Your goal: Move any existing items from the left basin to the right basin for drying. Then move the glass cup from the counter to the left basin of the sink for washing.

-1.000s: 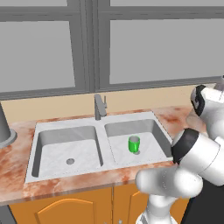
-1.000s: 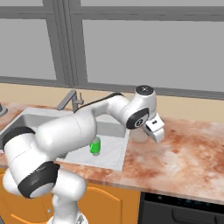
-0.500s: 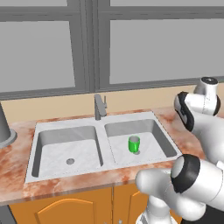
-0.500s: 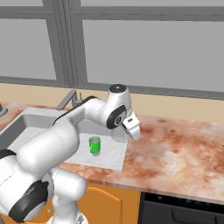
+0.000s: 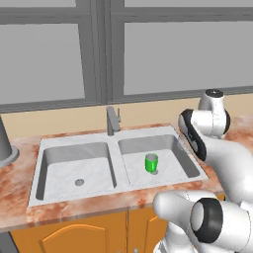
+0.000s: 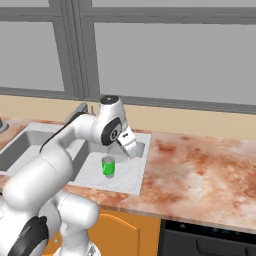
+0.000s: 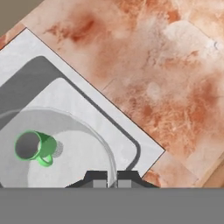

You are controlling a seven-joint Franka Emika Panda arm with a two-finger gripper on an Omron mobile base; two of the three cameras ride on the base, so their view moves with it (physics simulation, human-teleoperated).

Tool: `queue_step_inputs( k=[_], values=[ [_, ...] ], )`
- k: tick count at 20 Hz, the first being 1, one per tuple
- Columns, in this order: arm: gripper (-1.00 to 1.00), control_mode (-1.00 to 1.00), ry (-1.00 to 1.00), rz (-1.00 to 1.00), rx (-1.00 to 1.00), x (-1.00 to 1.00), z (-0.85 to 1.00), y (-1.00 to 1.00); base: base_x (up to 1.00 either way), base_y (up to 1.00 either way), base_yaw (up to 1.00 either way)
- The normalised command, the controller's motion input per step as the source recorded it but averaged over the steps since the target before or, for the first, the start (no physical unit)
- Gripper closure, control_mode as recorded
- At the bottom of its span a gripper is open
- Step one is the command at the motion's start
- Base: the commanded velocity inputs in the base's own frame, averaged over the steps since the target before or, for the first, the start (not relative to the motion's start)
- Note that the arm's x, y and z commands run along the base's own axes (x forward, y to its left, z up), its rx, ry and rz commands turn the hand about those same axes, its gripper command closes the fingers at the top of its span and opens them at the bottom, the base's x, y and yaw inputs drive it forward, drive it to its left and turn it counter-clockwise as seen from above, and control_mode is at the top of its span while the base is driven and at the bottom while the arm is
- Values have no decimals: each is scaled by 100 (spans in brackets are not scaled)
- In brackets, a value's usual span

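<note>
A bright green mug (image 5: 151, 163) (image 6: 108, 166) (image 7: 33, 146) stands upright in the right basin (image 5: 174, 165) (image 6: 129, 175). The left basin (image 5: 59, 173) holds nothing but its drain. My gripper (image 6: 133, 151) (image 7: 112, 176) hangs over the right basin's right-hand rim, beside the marbled counter (image 6: 200, 170) (image 7: 166, 78). In the hand view its fingertips are shut on the thin wall of the translucent glass cup (image 7: 83, 151), whose round rim curves over the basin, with the mug showing through it.
A grey faucet (image 5: 112, 121) (image 6: 82, 107) rises behind the divider between the basins. A tall grey canister (image 5: 5, 146) stands on the counter at the far left. Windows run along the wall behind. A dark appliance front (image 6: 210, 240) sits under the counter on the right.
The arm has swung left from over the right counter to the right basin's edge, the gripper staying shut. The green mug has not moved.
</note>
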Motion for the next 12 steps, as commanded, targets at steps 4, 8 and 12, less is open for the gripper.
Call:
queue_step_inputs(
  k=[4,8,12],
  values=[
    [100,-100,4,4,0,0,0,69,0,0,0],
    [100,-100,2,4,0,0,-3,55,0,0,0],
    [100,-100,1,11,0,0,0,30,0,0,0]
  ],
)
